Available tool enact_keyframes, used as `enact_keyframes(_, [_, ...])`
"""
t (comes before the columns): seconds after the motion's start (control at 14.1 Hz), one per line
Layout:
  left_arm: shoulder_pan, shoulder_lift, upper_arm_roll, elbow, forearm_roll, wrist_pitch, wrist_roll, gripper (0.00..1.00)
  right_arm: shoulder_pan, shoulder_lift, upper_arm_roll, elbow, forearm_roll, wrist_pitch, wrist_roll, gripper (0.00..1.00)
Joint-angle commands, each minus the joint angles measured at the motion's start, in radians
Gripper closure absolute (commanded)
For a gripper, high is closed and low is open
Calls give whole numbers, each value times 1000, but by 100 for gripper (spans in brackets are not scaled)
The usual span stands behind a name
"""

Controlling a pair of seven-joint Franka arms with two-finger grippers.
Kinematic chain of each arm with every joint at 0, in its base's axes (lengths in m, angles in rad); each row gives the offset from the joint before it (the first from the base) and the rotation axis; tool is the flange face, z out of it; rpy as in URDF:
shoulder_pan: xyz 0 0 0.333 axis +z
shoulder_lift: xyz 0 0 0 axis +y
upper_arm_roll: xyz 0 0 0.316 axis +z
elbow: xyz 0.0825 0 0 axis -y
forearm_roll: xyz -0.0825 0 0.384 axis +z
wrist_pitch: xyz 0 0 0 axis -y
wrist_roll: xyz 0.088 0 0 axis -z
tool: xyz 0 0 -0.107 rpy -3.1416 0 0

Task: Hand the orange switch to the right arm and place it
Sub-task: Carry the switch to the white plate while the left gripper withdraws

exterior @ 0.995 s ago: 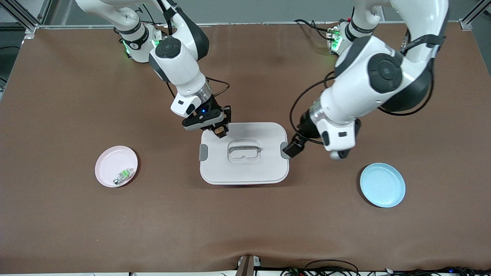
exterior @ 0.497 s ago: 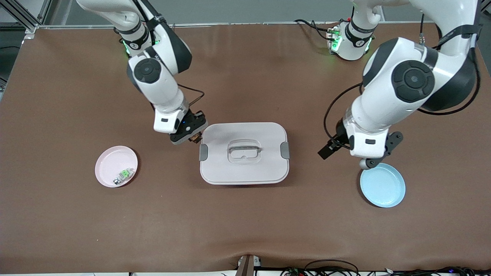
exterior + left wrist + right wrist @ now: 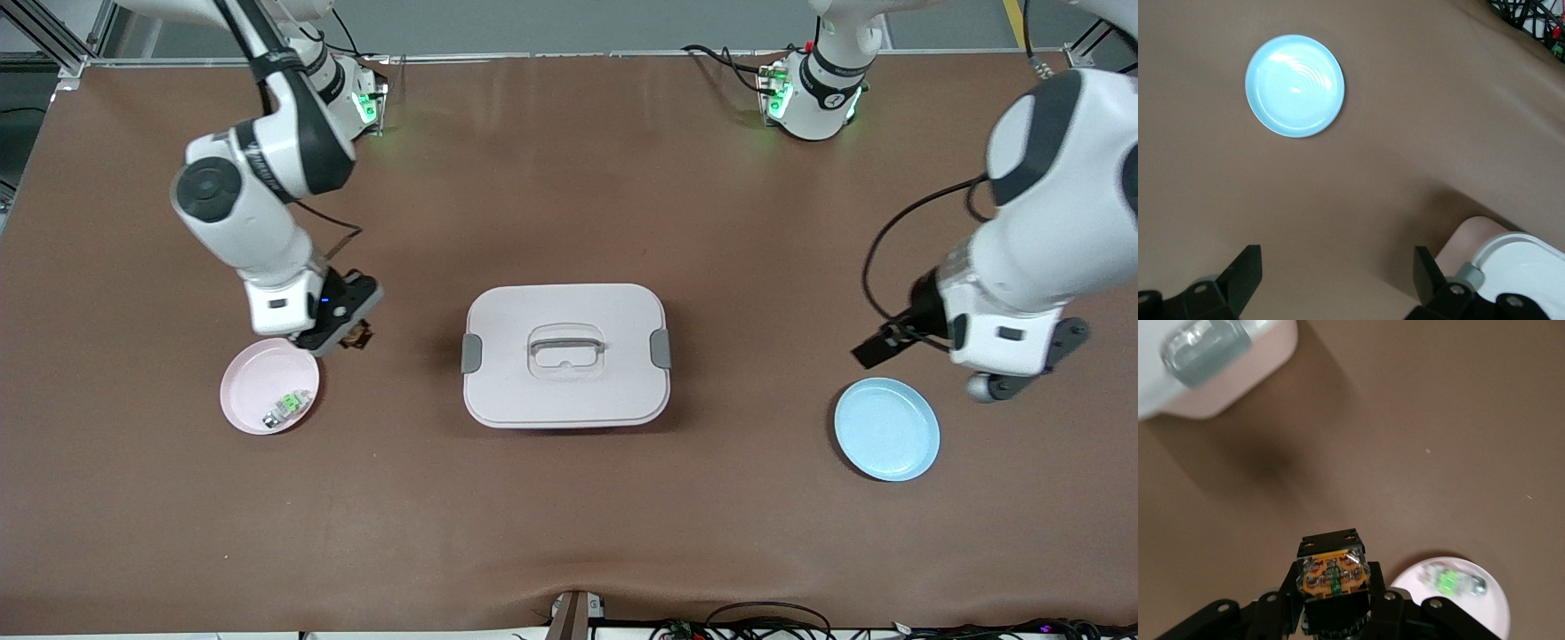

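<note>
The orange switch (image 3: 1333,573), a small black body with an orange, clear-topped face, sits between the fingers of my right gripper (image 3: 1335,587), which is shut on it. In the front view that gripper (image 3: 354,338) hangs with the switch (image 3: 361,335) just off the rim of the pink plate (image 3: 258,378), on the side toward the box. My left gripper (image 3: 1335,277) is open with nothing in it. It hovers above bare table beside the blue plate (image 3: 886,428), at the left arm's end, where the front view shows it (image 3: 898,351).
A pale lidded box (image 3: 622,311) with a handle and grey side clips stands mid-table. On the pink plate (image 3: 1485,613) lies a small green-and-clear part (image 3: 286,406). The blue plate (image 3: 1295,85) holds nothing. Brown mat stretches all around.
My right arm has carried the orange switch from over the box's corner to the pink plate's edge. My left arm has drawn back from the box toward its own end of the table.
</note>
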Motion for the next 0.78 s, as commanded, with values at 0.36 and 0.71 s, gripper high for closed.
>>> enact_keyframes(0.36, [126,-67,-4,-25,15,-28,335,0,-210,-47,21,-84,-11,26,-388,100])
enact_keyframes(0.71, [186,-106,-4,-21,16,-70,522,0,-351,2,21,-189,-11,246,-630,100])
